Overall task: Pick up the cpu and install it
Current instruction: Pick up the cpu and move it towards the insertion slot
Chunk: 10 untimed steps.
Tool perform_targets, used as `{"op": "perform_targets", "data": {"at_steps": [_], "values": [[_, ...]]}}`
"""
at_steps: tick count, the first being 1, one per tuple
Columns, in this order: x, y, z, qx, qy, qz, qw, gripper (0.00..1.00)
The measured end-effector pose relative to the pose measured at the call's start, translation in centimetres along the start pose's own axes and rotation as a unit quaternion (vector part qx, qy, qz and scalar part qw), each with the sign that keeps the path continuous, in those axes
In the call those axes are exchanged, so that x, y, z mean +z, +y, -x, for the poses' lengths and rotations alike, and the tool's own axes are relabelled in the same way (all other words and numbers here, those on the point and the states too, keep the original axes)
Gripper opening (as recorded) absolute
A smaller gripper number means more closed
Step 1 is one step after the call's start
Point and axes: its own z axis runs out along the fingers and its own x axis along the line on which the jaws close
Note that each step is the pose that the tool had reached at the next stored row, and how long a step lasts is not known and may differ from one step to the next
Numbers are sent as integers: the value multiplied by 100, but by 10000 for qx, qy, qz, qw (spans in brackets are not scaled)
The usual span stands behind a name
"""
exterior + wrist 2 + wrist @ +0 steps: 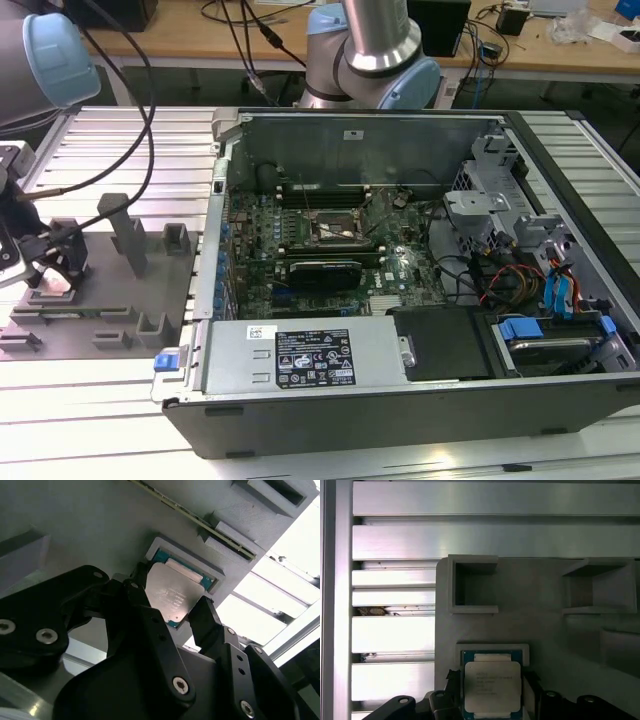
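- Straddling the cpu (492, 687), the gripper (170, 595) is sitting part-open, gripping nothing yet.
- The cpu is lying flat in its recess near the grey tray's (545, 630) edge.
- Closing evenly on opposite edges is, I judge, what is mattering here.

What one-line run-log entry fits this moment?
phase: pick-up | gripper: at the cpu | cpu: in grey tray recess | grip: unclear | install: not done

In the exterior view, the open computer case (400, 150) rests on the slatted metal table (100, 410). The grey tray (150, 295) lies at 9 o'clock from the case. Inside the case, the power supply (300, 355) sits at 6 o'clock and the drive bays (520, 330) at 4 o'clock.
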Motion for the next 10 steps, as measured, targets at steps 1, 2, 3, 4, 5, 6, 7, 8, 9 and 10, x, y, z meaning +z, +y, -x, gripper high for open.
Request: {"op": "perform_targets", "data": {"at_steps": [1,2,3,4,5,6,7,8,9,10], "values": [[0,0,0,0,0,-1,10000,60],[1,0,0,0,0,0,10000,60],[1,0,0,0,0,0,10000,60],[2,0,0,0,0,0,10000,60],[2,0,1,0,-1,0,10000,60],[2,0,1,1,-1,0,10000,60],[1,0,1,0,0,0,10000,60],[1,0,2,0,0,0,10000,60],[1,0,2,0,0,0,10000,60],[2,0,2,0,0,0,10000,60]]}}
